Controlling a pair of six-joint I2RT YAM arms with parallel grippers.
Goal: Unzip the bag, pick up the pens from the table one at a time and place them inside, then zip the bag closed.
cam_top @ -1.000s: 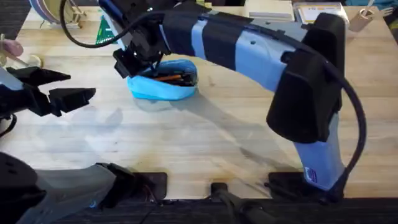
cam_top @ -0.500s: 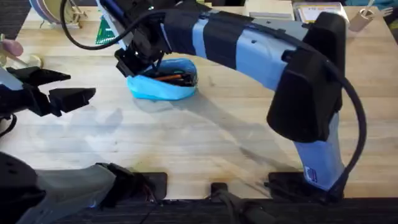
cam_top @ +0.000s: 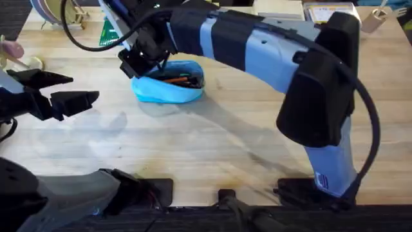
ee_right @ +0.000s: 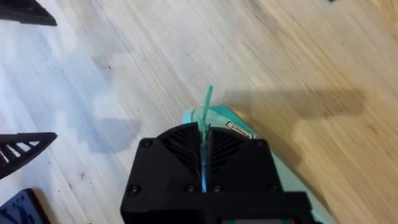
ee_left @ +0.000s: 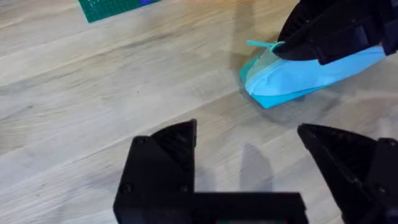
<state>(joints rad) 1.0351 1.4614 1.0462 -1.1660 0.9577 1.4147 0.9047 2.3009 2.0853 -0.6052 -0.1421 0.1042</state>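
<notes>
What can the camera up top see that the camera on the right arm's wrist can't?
Overhead alone shows the orange pens lying inside the open bag, and the open left gripper hovering off to the bag's left. The right wrist view alone shows the right gripper pinched shut on the teal zipper pull, which pokes out past its fingertips. Both views show the light-blue bag, the right gripper at its end, and the wooden table.

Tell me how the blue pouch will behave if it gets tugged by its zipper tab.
The bag looks like soft fabric that sags around the pens inside, so it would probably deform rather than hold its shape. It seems light and lies loose on the table, so a pull from the right gripper, shut on the zipper tab, may drag it.
</notes>
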